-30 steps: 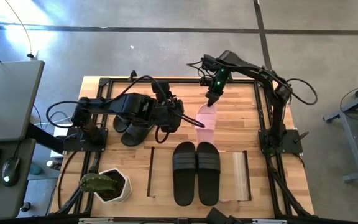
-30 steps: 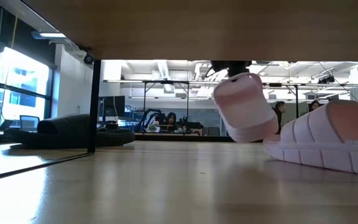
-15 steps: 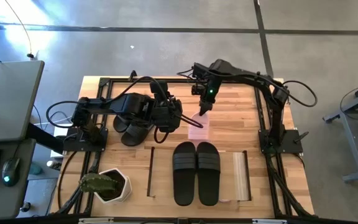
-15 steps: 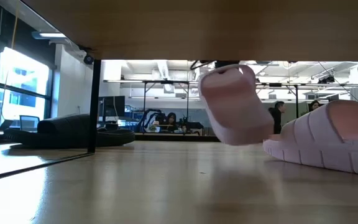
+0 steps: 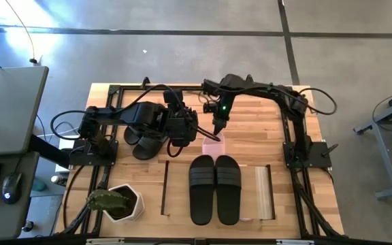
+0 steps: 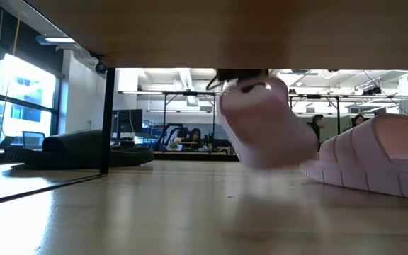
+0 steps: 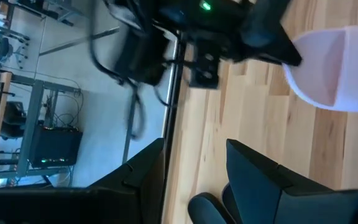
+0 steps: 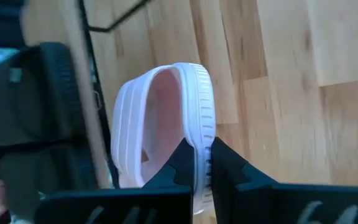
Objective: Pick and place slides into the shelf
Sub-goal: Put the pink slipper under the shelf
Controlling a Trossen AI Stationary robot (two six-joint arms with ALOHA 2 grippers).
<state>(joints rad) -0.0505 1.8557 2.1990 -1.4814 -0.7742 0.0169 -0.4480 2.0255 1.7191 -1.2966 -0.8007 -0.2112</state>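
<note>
The left gripper (image 7: 194, 171) has two dark fingers (image 7: 260, 168) with a gap between them, and nothing sits in the gap. Under them is the wooden worktop (image 7: 253, 118). Farther off, the other arm (image 7: 229, 28) holds a pink slide (image 7: 337, 68) by its edge. A small green light (image 7: 205, 7) glows on that arm. Black cables (image 7: 132, 81) hang beside the worktop.

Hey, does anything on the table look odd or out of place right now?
Only the pink slide: it dangles off the table, pinched by its edge in the right gripper. The black pair lies neatly on the shelf.
</note>
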